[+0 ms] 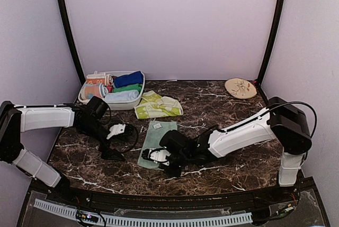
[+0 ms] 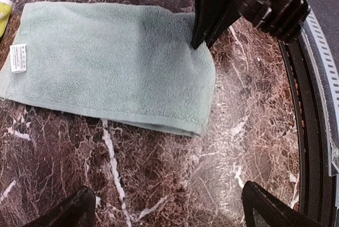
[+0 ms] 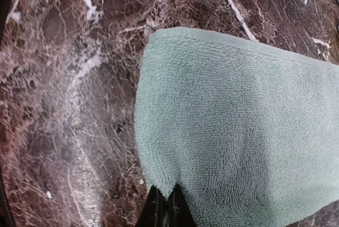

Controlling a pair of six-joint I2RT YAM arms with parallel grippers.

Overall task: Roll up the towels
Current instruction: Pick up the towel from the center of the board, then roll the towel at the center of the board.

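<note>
The right claw is sitting fully shut. Its black tips are pressing together at the hem of the pale mint-green terry towel, at the end farthest from the white plastic tub. I cannot tell whether any cloth is caught between them. It is probably going for that end because a roll starts from a short edge.

The towel is lying flat on the dark marble tabletop, just on the near side of the tub with its length pointing toward it, which is leaving room to roll that way. The left claw is hanging wide open and empty beside the towel, also on the tub's near side, likely standing by to steady the cloth.

Rolled towels are filling the tub, and a crumpled yellow-green patterned towel is lying just beside it.
</note>
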